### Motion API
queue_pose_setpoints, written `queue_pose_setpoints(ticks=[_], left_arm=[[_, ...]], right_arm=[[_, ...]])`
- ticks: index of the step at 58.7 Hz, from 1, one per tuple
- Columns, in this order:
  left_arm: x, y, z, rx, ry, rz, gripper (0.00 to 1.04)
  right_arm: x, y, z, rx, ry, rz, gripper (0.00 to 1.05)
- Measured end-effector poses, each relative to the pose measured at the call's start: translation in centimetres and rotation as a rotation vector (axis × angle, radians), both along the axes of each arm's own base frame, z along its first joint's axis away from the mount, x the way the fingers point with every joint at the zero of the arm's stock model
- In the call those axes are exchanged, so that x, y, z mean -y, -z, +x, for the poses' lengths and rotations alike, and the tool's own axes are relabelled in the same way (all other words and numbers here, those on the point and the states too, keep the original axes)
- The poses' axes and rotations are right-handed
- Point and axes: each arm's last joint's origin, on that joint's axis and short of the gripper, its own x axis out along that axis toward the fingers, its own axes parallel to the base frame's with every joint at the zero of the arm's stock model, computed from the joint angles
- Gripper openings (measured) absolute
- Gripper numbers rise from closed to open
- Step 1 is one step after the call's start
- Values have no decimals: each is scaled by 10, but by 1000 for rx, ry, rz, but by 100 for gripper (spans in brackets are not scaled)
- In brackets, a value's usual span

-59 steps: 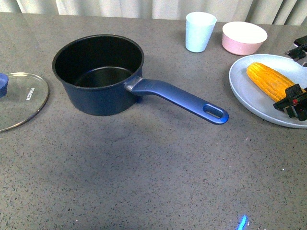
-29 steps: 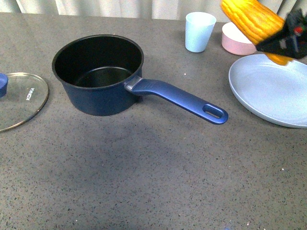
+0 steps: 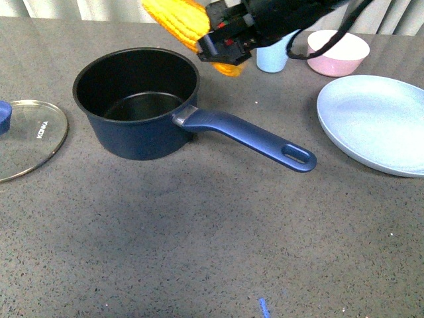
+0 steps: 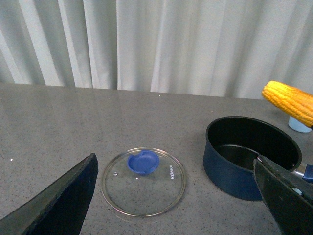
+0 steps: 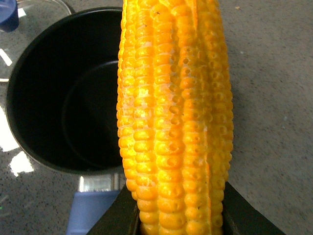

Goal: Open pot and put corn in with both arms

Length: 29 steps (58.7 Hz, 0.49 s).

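The navy-blue pot stands uncovered at the table's middle left, its long handle pointing right and toward me. Its black inside holds nothing. My right gripper is shut on the yellow corn and holds it in the air above the pot's far right rim. In the right wrist view the corn fills the middle, with the gripper clamped on its near end. My left gripper is open with nothing in it, near the glass lid; it is out of the front view.
The glass lid with its blue knob lies flat left of the pot. A light-blue plate sits bare at the right. A pale cup and a pink bowl stand at the back, partly behind the right arm.
My right gripper lifted the corn off the plate and carried it left, from above the plate to over the pot's rim. The pot and lid have not moved.
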Motion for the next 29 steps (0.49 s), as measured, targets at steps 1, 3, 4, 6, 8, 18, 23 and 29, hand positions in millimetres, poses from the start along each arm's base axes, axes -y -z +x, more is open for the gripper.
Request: queue_pose_setpoints(ticks=[1,3,4,6,8,18,23,29], left_arm=[[0,0,0,0,0,0,96],[0,0,0,0,0,0,96],[0,0,0,0,0,0,96],[0,0,0,0,0,0,96],[0,0,0,0,0,0,96],[0,0,0,0,0,0,96],[0,0,0,0,0,0,96],[0,0,0,0,0,0,96]], right_arm=[[-4,0,1,0,-6,-2,23],[-9,1,2,-1,-11,-5,23],[-13,2,3,-2,-17,-8,23],[-20,3,5,-4,-24,-12,23],[-24,3,6,-4,-30,-14,23],[-51,7,9,-12,-63,-33,23],[-64,9,10,-10,-76,-40,23],[-76,13,11,-8,-84,-48,23]])
